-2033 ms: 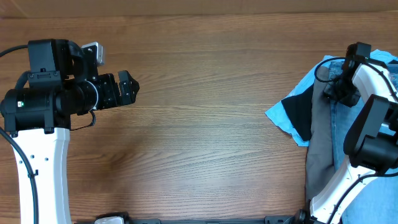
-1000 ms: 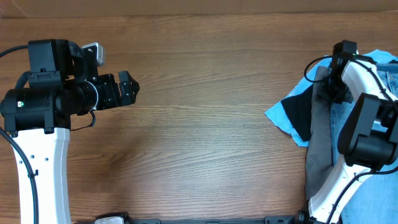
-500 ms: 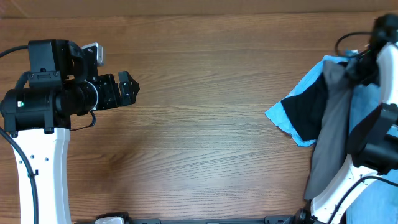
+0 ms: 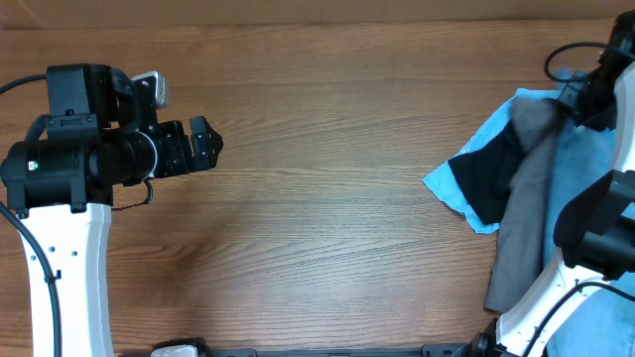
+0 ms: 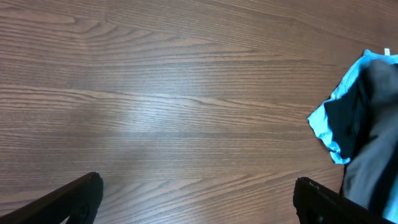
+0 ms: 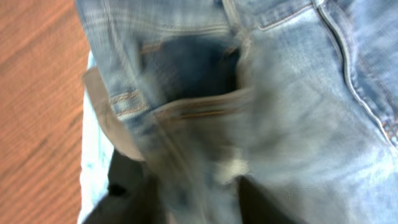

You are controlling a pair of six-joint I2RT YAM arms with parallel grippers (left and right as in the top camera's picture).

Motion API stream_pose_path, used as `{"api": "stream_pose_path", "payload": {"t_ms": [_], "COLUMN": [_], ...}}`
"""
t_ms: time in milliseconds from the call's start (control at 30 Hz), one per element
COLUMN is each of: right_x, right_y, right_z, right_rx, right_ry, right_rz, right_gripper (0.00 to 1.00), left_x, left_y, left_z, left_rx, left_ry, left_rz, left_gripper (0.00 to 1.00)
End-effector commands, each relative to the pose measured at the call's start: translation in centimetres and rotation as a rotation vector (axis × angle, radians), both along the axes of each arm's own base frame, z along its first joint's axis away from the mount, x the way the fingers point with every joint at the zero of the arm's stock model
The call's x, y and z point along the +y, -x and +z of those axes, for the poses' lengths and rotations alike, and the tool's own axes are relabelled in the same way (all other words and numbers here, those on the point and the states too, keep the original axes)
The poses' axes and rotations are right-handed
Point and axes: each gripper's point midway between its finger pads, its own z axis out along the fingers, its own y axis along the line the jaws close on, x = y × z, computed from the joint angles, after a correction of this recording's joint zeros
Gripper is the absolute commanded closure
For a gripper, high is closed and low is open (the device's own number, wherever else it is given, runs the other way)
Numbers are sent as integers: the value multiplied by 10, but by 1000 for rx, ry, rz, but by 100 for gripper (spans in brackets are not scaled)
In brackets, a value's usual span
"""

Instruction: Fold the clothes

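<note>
A pile of clothes lies at the table's right edge: a light blue garment (image 4: pixel 580 169), a black one (image 4: pixel 484 178) and a long grey garment (image 4: pixel 524 208) drawn up in a diagonal strip. My right gripper (image 4: pixel 587 97) is at the grey garment's upper end and is partly open. In the right wrist view, blurred fabric (image 6: pixel 205 180) runs between the fingers above blue jeans (image 6: pixel 298 87). My left gripper (image 4: pixel 205 139) is open and empty over bare table at the far left (image 5: pixel 199 205). The pile also shows in the left wrist view (image 5: pixel 364 118).
The wooden table (image 4: pixel 327 198) stretches between the two arms. More denim (image 4: pixel 607 319) lies at the bottom right corner by the right arm's base. The right arm's cable (image 4: pixel 561 55) loops near the table's far right edge.
My right gripper has moved up and to the right, away from the pile's middle, drawing the grey garment up into a slanted strip. The left arm has not moved.
</note>
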Motion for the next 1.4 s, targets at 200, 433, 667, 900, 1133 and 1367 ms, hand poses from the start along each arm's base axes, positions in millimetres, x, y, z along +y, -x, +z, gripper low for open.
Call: {"api": "stream_pose_path", "payload": {"t_ms": [200, 433, 667, 900, 1133, 1367], "right_x": [12, 8, 45, 65, 63, 34], "right_y": [6, 26, 39, 44, 54, 62], "right_z": [-35, -76, -93, -92, -92, -92], "right_rx": [27, 111, 141, 146, 202, 261], "right_ry": [-28, 12, -168, -261, -234, -72], "right_rz": [41, 51, 162, 247, 262, 138], "right_gripper": [33, 59, 59, 58, 58, 60], "left_x": [-4, -4, -4, -4, -4, -3], "left_y": [-4, -6, -8, -8, -8, -8], "left_z": [8, 9, 11, 11, 11, 10], "left_rx": [-32, -40, -54, -54, -55, -54], "left_ry": [-3, -4, -6, -5, -6, -8], "left_rz": [-35, -35, -35, -35, -35, -33], "left_gripper": [0, 0, 0, 0, 0, 0]}}
